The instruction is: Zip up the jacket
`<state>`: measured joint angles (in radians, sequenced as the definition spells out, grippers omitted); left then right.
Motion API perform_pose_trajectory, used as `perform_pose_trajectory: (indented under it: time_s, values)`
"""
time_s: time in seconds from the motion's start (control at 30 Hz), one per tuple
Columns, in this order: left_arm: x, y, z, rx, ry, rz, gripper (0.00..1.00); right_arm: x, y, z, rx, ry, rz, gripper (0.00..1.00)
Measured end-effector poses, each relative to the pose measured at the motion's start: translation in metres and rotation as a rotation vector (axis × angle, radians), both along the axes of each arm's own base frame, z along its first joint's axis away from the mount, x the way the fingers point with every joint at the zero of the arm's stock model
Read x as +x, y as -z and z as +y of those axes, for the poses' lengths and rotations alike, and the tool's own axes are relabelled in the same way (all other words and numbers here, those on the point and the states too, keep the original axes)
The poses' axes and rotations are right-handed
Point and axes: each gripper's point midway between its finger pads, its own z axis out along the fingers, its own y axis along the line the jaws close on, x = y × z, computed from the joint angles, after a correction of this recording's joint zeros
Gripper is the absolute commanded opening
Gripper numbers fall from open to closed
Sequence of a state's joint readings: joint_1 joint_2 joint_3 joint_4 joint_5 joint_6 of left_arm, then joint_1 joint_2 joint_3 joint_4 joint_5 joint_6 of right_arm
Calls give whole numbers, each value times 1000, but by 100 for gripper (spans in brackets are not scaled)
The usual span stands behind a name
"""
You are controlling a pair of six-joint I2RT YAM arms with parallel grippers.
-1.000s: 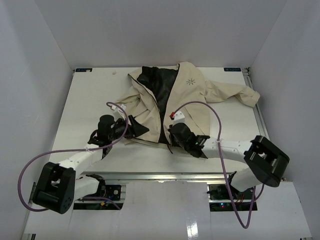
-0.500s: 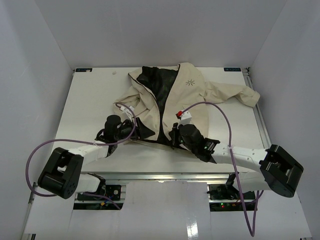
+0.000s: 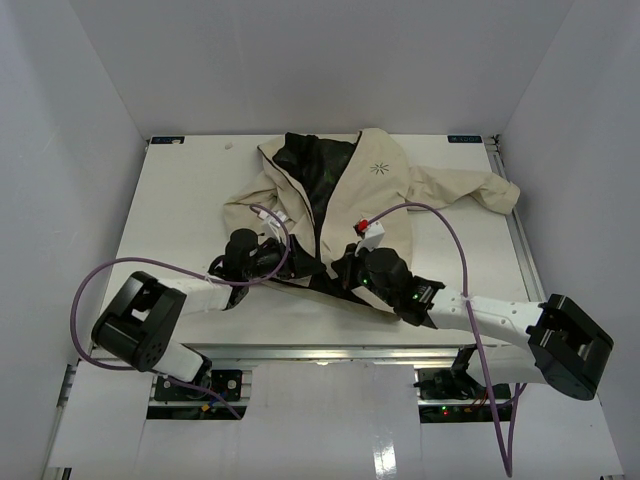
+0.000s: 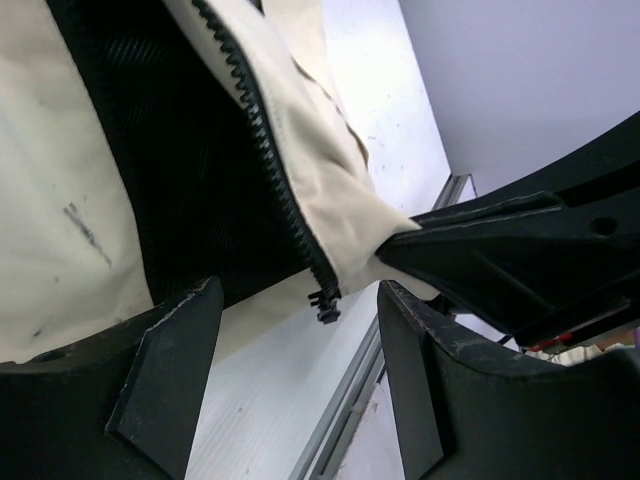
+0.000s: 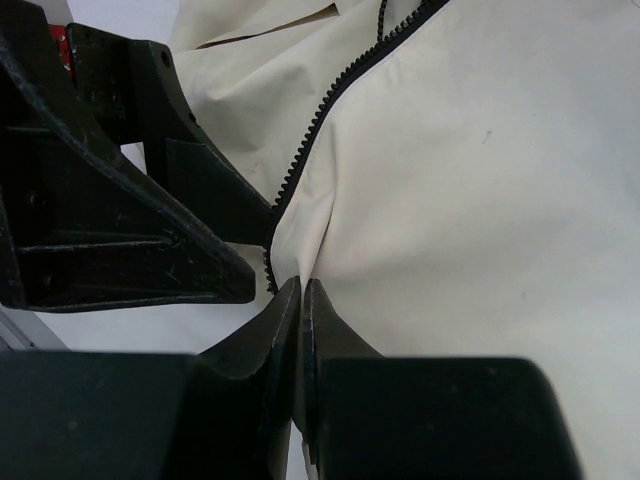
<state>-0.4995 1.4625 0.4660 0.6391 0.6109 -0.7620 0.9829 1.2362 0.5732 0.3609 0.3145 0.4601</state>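
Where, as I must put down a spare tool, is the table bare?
Bare table lies left of the jacket toward the left edge, and right of it, below the sleeve. Crowded: near centre, where left claw and right claw flank the zipper end.

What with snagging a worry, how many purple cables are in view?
2. The left cable loops beside the left arm; the right cable arcs past the jacket along the right arm. None seems hidden.
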Motion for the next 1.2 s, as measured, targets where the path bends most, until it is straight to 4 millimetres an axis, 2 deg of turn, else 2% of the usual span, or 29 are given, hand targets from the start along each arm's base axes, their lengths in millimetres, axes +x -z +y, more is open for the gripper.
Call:
perform_pose_trajectory:
  time_s: [0.2,0.3,0.37,0.43,0.53,0.67,0.8,0.97,1.2]
  values:
    - [3,-7,-7,-39,10,-26,72,-4,-1,5,29,-28,-1,8]
    - [3,-1,-10,-37,22,-16,66,-6,3,4,31,-36,4,9]
    - [2,1,-11,-41,30,-10,55,-8,5,4,30,-41,7,14]
    - [2,-1,-13,-54,41,-14,41,-9,7,4,29,-48,12,30]
    - [0,-6,-15,-77,65,-32,21,-11,8,4,28,-60,9,48]
    - [-3,-13,-17,-99,89,-46,4,-15,13,-4,24,-58,5,55]
    - [-7,-13,-18,-102,109,-42,0,-17,14,-14,-2,-48,-11,56]
    - [-9,-13,-18,-103,119,-39,0,-18,3,-20,-11,-56,-52,53]
    - [-11,-21,-21,-138,135,-39,0,-30,-19,-5,82,-158,-87,52]
